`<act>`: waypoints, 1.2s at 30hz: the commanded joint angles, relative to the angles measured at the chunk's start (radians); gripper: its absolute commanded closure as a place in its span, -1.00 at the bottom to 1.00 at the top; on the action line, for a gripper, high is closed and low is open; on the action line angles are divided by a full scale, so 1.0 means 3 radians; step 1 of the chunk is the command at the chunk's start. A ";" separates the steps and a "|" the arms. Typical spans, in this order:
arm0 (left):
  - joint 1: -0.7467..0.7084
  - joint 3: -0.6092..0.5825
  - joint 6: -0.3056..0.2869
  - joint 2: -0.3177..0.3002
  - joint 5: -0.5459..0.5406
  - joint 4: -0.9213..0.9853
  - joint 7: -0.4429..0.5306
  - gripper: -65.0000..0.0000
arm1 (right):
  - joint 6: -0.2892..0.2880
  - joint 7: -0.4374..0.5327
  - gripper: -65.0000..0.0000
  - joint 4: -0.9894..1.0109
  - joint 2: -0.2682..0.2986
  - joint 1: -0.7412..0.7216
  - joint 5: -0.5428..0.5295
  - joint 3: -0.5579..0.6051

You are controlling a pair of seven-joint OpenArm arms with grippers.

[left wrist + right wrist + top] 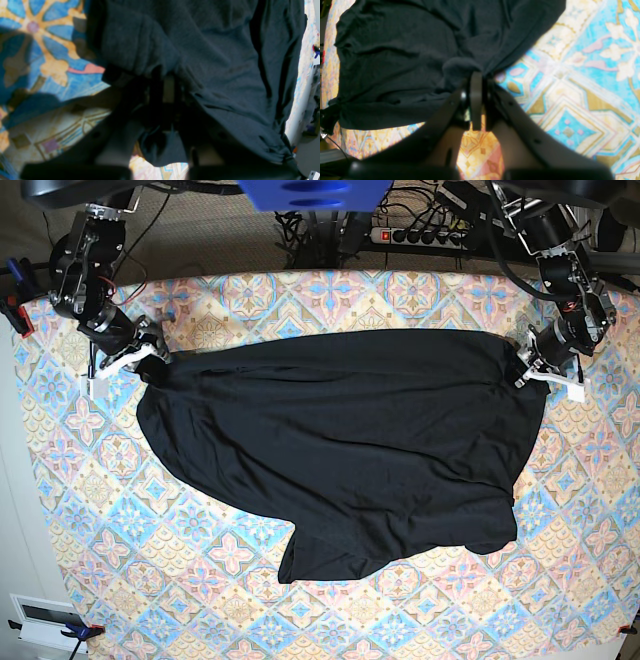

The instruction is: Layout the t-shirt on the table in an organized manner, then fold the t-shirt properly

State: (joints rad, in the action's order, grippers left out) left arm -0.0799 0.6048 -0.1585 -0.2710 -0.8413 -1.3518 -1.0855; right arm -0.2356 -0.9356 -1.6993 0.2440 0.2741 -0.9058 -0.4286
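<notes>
The black t-shirt (340,440) lies spread and wrinkled across the middle of the table (100,510), its far edge stretched between the two grippers. In the base view my right gripper (158,366) is at the shirt's far-left corner. The right wrist view shows that gripper (477,75) shut on a bunched fold of the t-shirt (395,62). My left gripper (524,366) sits at the shirt's far-right corner. Seen from the left wrist, its fingers (168,87) are closed together with t-shirt (212,50) fabric gathered around them. The shirt's near edge hangs uneven, with a flap at the lower middle.
The patterned tablecloth (582,75) shows on all sides of the shirt. A power strip (430,235) and cables lie behind the far edge. A white box (45,620) sits off the near-left corner. Clamps hold the cloth at the left edge (15,310).
</notes>
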 commanded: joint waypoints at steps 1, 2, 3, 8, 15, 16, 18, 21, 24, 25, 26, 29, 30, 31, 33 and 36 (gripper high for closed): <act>0.0013 -0.0014 -0.0006 -0.0015 -0.0011 -0.0023 -0.0138 1.00 | -0.0025 0.0068 1.00 -0.0067 0.0049 -0.0021 -0.0057 -0.0026; 0.0013 -0.0009 -0.0006 -0.0025 -0.0011 -0.0023 -0.0138 1.00 | -0.0025 0.0068 1.00 -0.0067 0.0049 -0.0021 -0.0057 -0.0026; 0.0008 -0.0009 -0.0006 -0.0071 -0.0016 -0.0023 -0.0138 1.00 | -0.0025 0.0068 1.00 -0.0067 0.0049 -0.0021 -0.0057 -0.0032; -0.0094 -0.0009 -0.0011 -0.0199 -0.0093 -0.0054 -0.0143 1.00 | -0.0025 0.0068 1.00 -0.0077 0.0049 0.0004 -0.0072 -0.0032; -0.0606 -0.0019 -0.0011 -0.0618 -0.0523 -0.0550 -0.0149 1.00 | -0.0025 0.0063 1.00 -0.0082 0.0049 0.0327 -0.0338 -0.0026; -0.0682 -0.0014 -0.0011 -0.0669 -0.0584 -0.0586 -0.0149 1.00 | -0.0025 0.0063 1.00 -0.0102 0.0049 0.0368 -0.0379 -0.0026; -0.0780 -0.0009 -0.0011 -0.0777 -0.0691 -0.0611 -0.0149 1.00 | -0.0025 0.0063 1.00 -0.0164 0.0049 0.0388 -0.0471 -0.0026; -0.0866 -0.0004 -0.0011 -0.0905 -0.0896 -0.0616 -0.0149 1.00 | -0.0025 0.0063 1.00 -0.0246 0.0049 0.0480 -0.0563 -0.0026; -0.0912 0.0058 -0.0011 -0.0997 -0.1095 -0.0616 -0.0133 1.00 | -0.0025 0.0063 1.00 -0.0363 0.0049 0.0506 -0.0604 -0.0037; -0.0902 0.0155 -0.0011 -0.0976 -0.1111 -0.0616 -0.0133 1.00 | -0.0025 0.0063 1.00 -0.0384 0.0049 0.0495 -0.0604 -0.0037; -0.0892 0.0247 -0.0011 -0.0945 -0.1121 -0.0616 -0.0133 1.00 | -0.0025 0.0063 1.00 -0.0384 0.0049 0.0490 -0.0604 -0.0037; -0.0662 0.0354 -0.0011 -0.0807 -0.1126 -0.0616 -0.0149 1.00 | -0.0025 0.0068 1.00 -0.0373 0.0049 0.0485 -0.0594 -0.0042; -0.0585 0.0360 -0.0006 -0.0772 -0.1126 -0.0616 -0.0149 1.00 | -0.0025 0.0073 1.00 -0.0373 0.0049 0.0485 -0.0589 -0.0042; -0.0534 0.0360 -0.0001 -0.0751 -0.1126 -0.0616 -0.0143 1.00 | -0.0025 0.0073 1.00 -0.0373 0.0049 0.0460 -0.0589 -0.0042; -0.0381 0.0360 0.0014 -0.0628 -0.1111 -0.0611 -0.0138 1.00 | -0.0025 0.0073 1.00 -0.0373 0.0049 0.0337 -0.0589 -0.0042; -0.0171 0.0360 0.0019 -0.0454 -0.1100 -0.0606 -0.0138 1.00 | -0.0025 0.0073 1.00 -0.0363 0.0049 0.0066 -0.0589 -0.0026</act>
State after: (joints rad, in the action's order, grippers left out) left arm -0.1406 0.7033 -0.1509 -0.3882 -1.1545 -1.5204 -1.1378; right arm -0.2359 -0.9363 -1.7905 0.2420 0.3031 -1.0595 -0.4309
